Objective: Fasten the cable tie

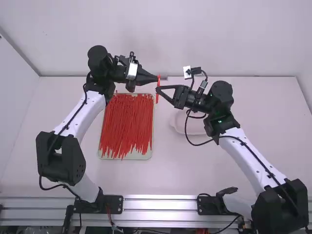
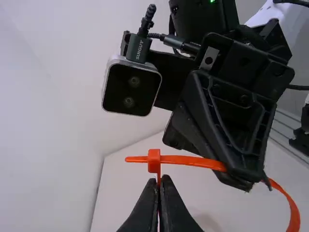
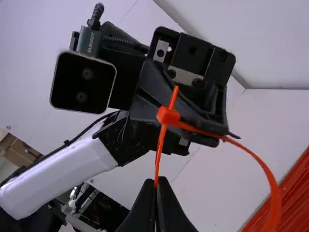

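Observation:
One red cable tie [image 1: 157, 92] hangs in the air between both grippers, above the far edge of the tray. My left gripper [image 1: 158, 78] comes in from the left. In its wrist view the left gripper [image 2: 158, 178] is shut on the tie just below its square head [image 2: 153, 157]. My right gripper [image 1: 157, 88] meets it from the right. The right gripper [image 3: 155, 180] is shut on the thin strap [image 3: 159, 150], which runs up to the head [image 3: 166, 116] at the left gripper's tips. The rest of the strap bends away in a loop [image 3: 270, 179].
A flat tray [image 1: 150, 155] holding a heap of many red cable ties [image 1: 126, 124] lies under the left arm. A pale translucent container [image 1: 187, 126] sits beneath the right arm's wrist. The white table [image 1: 273, 112] meets a wall close behind the grippers.

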Available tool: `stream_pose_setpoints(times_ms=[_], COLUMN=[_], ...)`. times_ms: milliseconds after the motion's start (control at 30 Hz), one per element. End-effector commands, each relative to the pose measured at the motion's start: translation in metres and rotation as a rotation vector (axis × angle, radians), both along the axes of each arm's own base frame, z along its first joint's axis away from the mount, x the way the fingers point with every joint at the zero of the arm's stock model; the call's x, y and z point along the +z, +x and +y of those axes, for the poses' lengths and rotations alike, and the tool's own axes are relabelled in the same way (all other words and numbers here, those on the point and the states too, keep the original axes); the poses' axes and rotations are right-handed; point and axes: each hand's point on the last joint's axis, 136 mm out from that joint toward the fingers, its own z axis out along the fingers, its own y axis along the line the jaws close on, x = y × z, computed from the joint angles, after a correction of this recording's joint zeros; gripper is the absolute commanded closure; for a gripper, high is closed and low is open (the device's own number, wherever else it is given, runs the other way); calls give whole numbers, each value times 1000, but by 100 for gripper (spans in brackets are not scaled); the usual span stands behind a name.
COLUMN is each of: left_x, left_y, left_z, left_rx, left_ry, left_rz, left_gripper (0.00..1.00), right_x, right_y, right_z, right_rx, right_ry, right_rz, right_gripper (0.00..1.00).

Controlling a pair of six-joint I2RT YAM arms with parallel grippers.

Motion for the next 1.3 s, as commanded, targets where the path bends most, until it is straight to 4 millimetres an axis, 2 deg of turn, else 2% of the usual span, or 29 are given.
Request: stream_pose_setpoints(times_ms=[0,100,433,733,1267], left_x=[-3,-3,-5,-5,-5], left_y=[-6,-7,-9,-21,-23], left_z=[-2,-3,-7,-24,-26], left_rx=[-32,-36,-46,-95,-103], left_ry=[5,6,10,9,10], left_rz=[7,16,41,29,36], left_gripper=[98,98,98,98,98], right_x=[3,10,10,11,11], right_y=[7,8,19,25,31], right_z=[-9,-11,-21,-26,-31], right_rx=[-38,-44,-100,-134,-169], right_ry=[17,30,40,42,43], right_rz=[3,-29,-8,-13,-19], right_gripper=[100,100,100,100,100])
